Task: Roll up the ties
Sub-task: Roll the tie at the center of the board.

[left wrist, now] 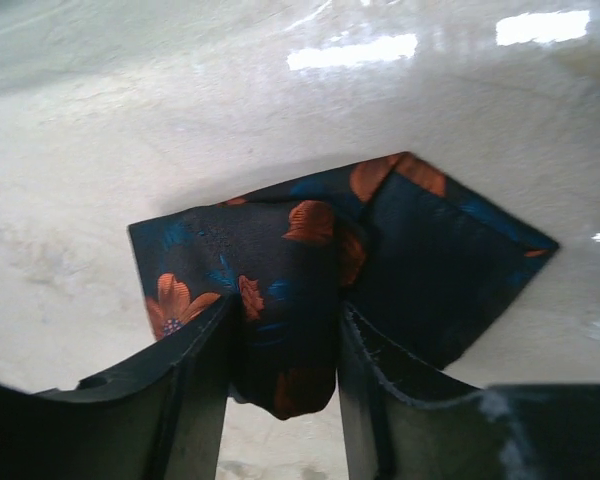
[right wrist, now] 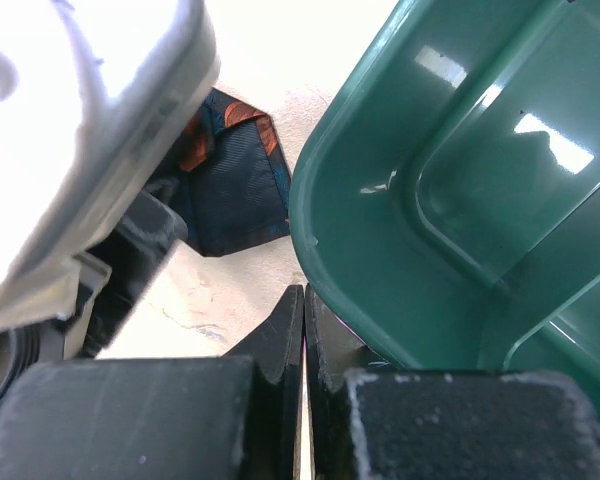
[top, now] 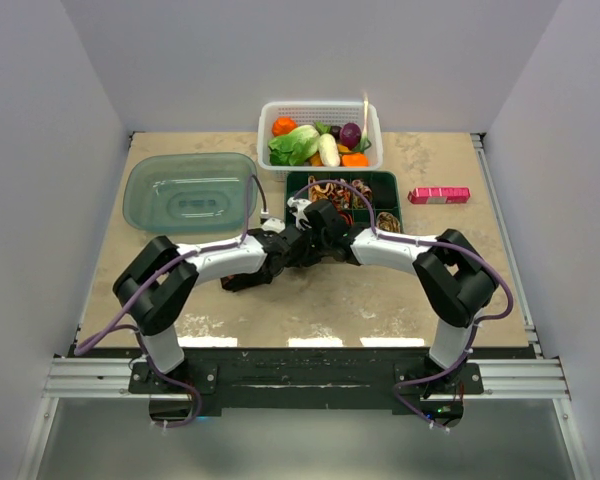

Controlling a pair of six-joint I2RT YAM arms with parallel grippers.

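Observation:
In the left wrist view a black tie (left wrist: 280, 250) with orange-red flowers lies folded on the pale table. One rolled fold of it sits between the fingers of my left gripper (left wrist: 285, 350). The jaws stand apart on either side of that fold and do not visibly pinch it. My right gripper (right wrist: 303, 305) is shut with nothing in it, its tips at the table beside the outer wall of the green tray (right wrist: 380, 200). A corner of the same tie (right wrist: 230, 190) shows beyond it. From above, both grippers meet just in front of the tray (top: 298, 182), where small rolled ties (top: 332, 190) sit.
A white basket (top: 320, 108) of vegetables stands at the back. A teal plastic tub (top: 188, 190) lies at the left and a pink box (top: 439, 195) at the right. The left arm's white wrist (right wrist: 90, 150) is close beside the right gripper.

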